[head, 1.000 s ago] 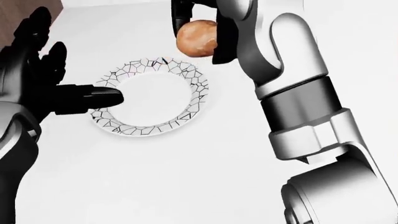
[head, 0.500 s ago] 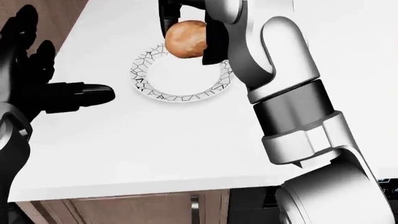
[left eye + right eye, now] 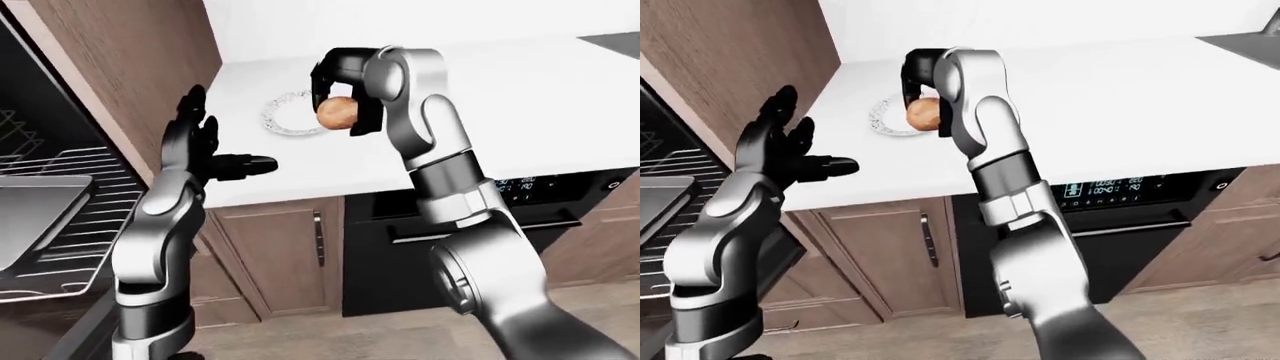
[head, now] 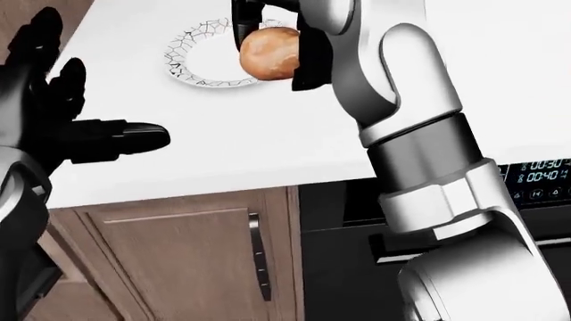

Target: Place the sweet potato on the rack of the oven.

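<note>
Brown sweet potato point(image 4: 268, 53) | gripped by right robot hand point(image 4: 275, 35) (above counter point(image 4: 268, 147))

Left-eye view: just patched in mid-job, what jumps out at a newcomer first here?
The right hand, near the top centre, closed round the brown sweet potato above the white counter, with the crackle-patterned plate just to its left. Next, the left hand hangs open with fingers spread at the counter's left edge. At far left the open oven's wire rack shows, with a grey tray on it.
</note>
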